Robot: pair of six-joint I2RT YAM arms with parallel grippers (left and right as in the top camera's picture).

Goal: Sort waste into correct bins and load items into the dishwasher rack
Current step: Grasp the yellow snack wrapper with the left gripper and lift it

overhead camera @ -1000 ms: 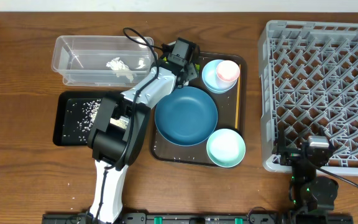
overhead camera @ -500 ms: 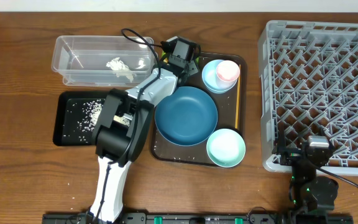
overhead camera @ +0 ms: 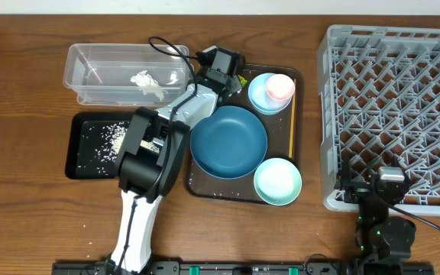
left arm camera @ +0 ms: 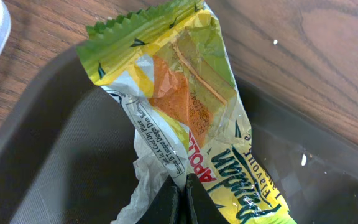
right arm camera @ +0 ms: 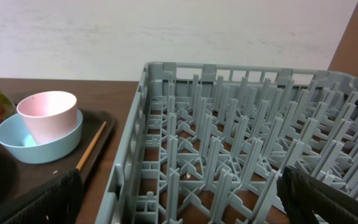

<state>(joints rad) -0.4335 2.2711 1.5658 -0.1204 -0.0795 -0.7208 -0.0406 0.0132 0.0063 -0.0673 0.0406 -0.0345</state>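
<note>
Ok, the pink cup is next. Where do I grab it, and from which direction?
Pinch the rim of the pink cup from straight above, one finger inside and one outside. It stands upright with its mouth open, nested in the light blue bowl. The bowl's wall covers the cup's lower side, so a low side grasp looks blocked.

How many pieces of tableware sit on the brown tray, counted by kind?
Bowls: 2 (mint-green bowl, light blue bowl)
Dishes: 1 (dark blue dish)
Cups: 1 (pink cup, standing in the light blue bowl)
Sticks: 1 (yellow-orange stick)
Total: 5
</note>
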